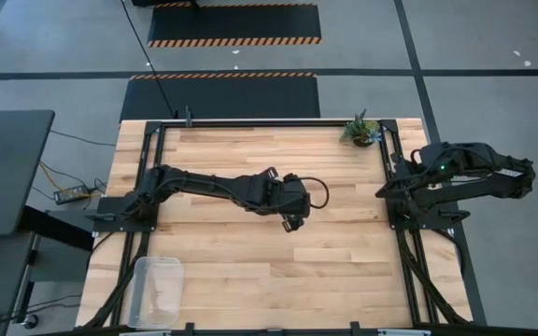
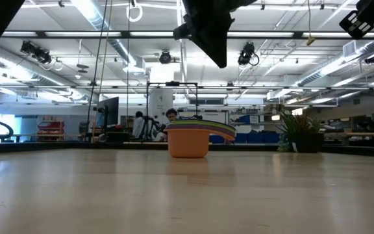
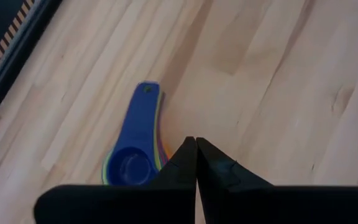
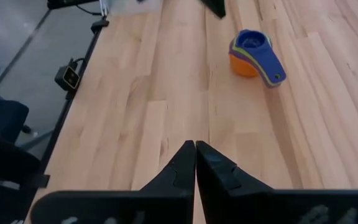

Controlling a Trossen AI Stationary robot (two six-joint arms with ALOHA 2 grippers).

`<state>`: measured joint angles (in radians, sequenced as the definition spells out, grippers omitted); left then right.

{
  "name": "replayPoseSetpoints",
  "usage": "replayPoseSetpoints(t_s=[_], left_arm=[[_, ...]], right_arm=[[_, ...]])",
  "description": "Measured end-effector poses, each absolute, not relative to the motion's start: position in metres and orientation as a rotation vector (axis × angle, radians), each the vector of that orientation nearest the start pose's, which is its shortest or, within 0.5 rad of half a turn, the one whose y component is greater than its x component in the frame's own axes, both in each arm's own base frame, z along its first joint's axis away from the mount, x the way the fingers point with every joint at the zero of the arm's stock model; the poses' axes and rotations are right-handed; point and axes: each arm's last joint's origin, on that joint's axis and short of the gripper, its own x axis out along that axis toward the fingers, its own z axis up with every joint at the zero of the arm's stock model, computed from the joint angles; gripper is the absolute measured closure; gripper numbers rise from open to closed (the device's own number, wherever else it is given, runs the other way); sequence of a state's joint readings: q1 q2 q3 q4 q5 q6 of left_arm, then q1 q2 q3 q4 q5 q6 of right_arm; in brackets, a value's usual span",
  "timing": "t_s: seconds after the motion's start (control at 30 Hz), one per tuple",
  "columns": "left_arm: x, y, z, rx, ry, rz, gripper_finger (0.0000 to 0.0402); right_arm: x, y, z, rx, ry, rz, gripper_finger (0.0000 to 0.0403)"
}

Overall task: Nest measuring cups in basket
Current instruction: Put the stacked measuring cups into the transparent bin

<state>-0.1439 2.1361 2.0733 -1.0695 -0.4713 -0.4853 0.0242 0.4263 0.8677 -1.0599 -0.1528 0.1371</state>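
The measuring cups are nested in one stack that stands on the table: an orange cup at the bottom, a blue one on top, handles fanned to one side. The stack shows in the low view (image 2: 190, 140), the left wrist view (image 3: 134, 152) and the right wrist view (image 4: 252, 55); in the high view my left arm hides it. My left gripper (image 1: 292, 222) (image 3: 196, 144) is shut and hangs above the table mid-way, well above the stack, touching nothing. My right gripper (image 4: 195, 148) is shut, parked by the table's right edge (image 1: 388, 191). The clear basket (image 1: 157, 289) sits at the near left corner.
A small potted plant (image 1: 361, 131) stands at the far right corner of the table. Black frame rails run along the left, far and right edges. Bare wood lies between the stack and the basket. People and equipment show in the room behind.
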Motion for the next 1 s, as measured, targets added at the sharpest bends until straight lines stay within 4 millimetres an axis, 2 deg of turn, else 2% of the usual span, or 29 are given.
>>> replayPoseSetpoints(t_s=[0.23,0.37,0.63,0.87,1.0], left_arm=[[0.459,-0.062,0.264,-0.135,0.969,0.556,0.0393],[0.463,-0.06,0.256,-0.2,0.958,0.595,0.0393],[0.47,-0.041,0.258,-0.435,0.83,0.721,0.0393],[0.472,-0.037,0.255,-0.601,0.792,0.786,0.0393],[0.474,-0.038,0.255,-0.671,0.778,0.766,0.0393]], right_arm=[[0.057,0.006,0.321,0.168,0.569,0.133,0.0386],[0.059,0.006,0.324,0.166,0.528,0.137,0.0386],[0.062,0.006,0.33,0.162,0.456,0.143,0.0386],[0.065,0.006,0.335,0.159,0.397,0.148,0.0386],[0.066,0.006,0.338,0.157,0.366,0.15,0.0386]])
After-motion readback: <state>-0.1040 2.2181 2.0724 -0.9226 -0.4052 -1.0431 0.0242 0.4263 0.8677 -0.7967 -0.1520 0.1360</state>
